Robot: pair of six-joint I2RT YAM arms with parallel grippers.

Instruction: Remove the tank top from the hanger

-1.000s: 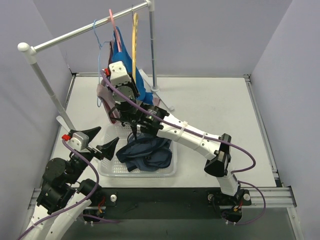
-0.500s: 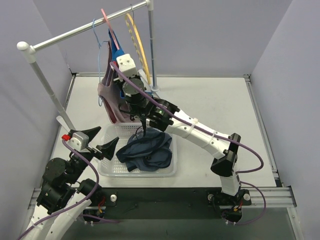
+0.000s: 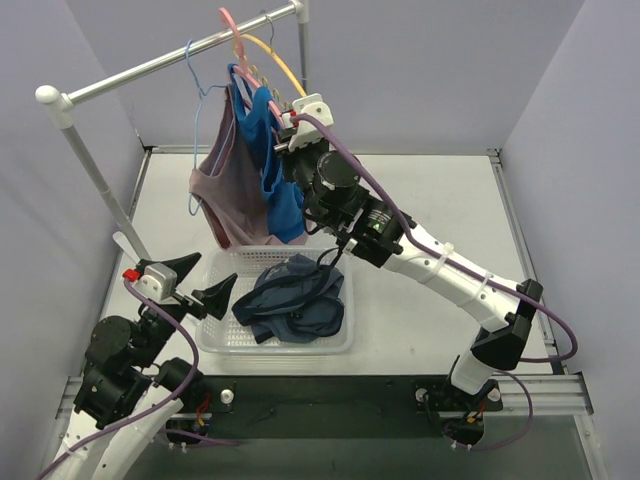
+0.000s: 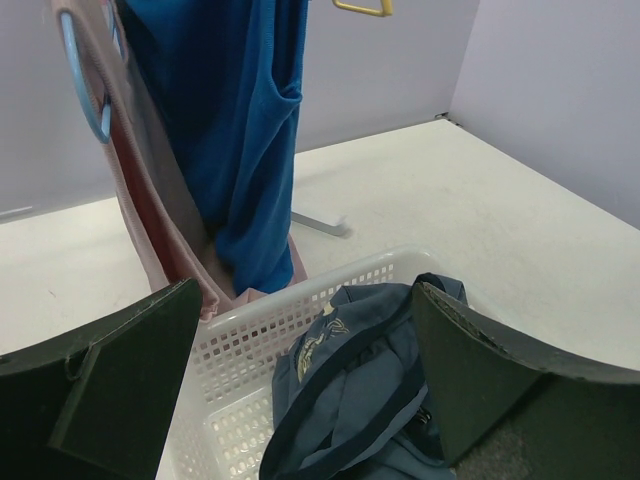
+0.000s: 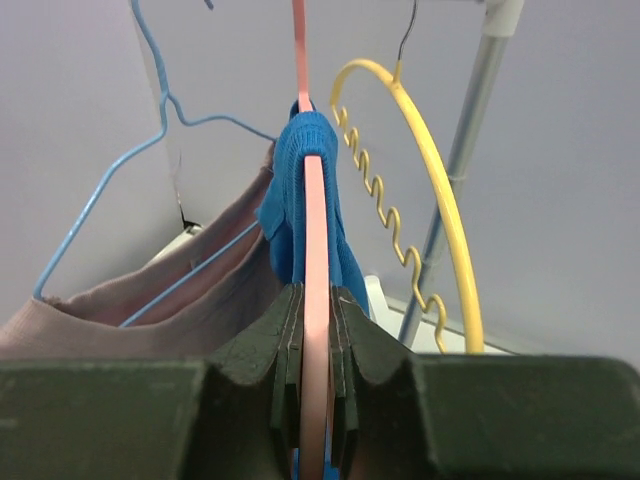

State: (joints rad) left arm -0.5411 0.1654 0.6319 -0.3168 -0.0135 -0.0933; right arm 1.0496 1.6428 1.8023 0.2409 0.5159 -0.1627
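Observation:
A blue tank top [image 3: 272, 170] hangs on a pink hanger [image 3: 232, 22] hooked over the rail [image 3: 150, 68]. In the right wrist view the tank top's strap [image 5: 288, 190] wraps over the pink hanger [image 5: 315, 220]. My right gripper [image 5: 316, 300] is shut on that hanger's arm just below the strap, high up by the rail [image 3: 286, 128]. My left gripper [image 3: 200, 283] stands open and low over the near left of the basket, holding nothing [image 4: 300, 385].
A mauve garment [image 3: 225, 190] hangs on a thin blue hanger [image 3: 197, 95] left of the tank top. A bare yellow hanger [image 3: 275, 60] hangs to its right. Below, a white basket [image 3: 215, 340] holds a dark blue garment [image 3: 290, 300]. The rack's post [image 3: 303, 90] stands behind.
My right arm has risen a little among the hanging clothes to the pink hanger's arm and its jaws have closed on it. The hangers have swung round. The left arm has not moved.

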